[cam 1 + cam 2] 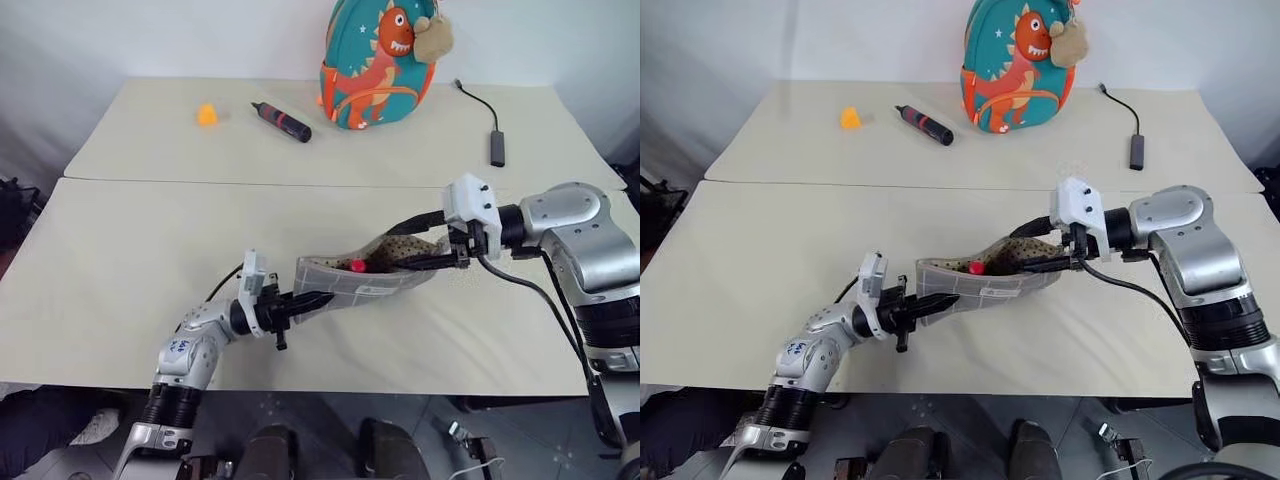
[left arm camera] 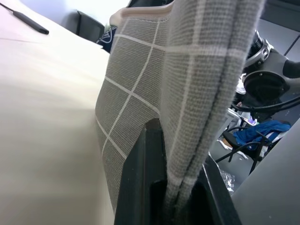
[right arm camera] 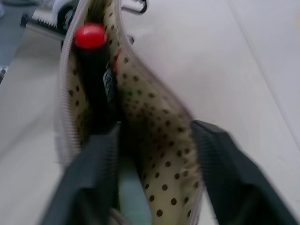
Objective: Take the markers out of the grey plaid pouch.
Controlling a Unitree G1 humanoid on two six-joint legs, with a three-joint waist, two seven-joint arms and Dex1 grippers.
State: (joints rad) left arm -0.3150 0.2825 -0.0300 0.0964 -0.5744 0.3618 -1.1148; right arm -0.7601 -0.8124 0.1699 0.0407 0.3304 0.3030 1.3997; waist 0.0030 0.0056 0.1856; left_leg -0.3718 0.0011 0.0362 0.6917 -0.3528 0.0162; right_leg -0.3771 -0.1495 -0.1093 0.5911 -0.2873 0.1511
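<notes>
The grey plaid pouch [image 1: 352,282] hangs just above the table, held lengthwise between my two arms. My left gripper [image 1: 312,299] is shut on its left end, and the checked fabric [image 2: 187,70] is pinched between the black fingers [image 2: 140,178]. My right gripper [image 3: 154,154] is at the open mouth on the right end, its fingers apart around the tan dotted lining [image 3: 159,140]. A dark marker [image 3: 96,79] with a rounded red end [image 1: 357,266] lies inside the pouch. A pale greenish shape [image 3: 127,194] shows beside one finger.
At the back of the table stand a teal dinosaur backpack [image 1: 375,60], a black marker with a red band [image 1: 282,121], a small orange object [image 1: 207,114] and a dark cable with an adapter [image 1: 496,145]. The table's front edge runs just below the pouch.
</notes>
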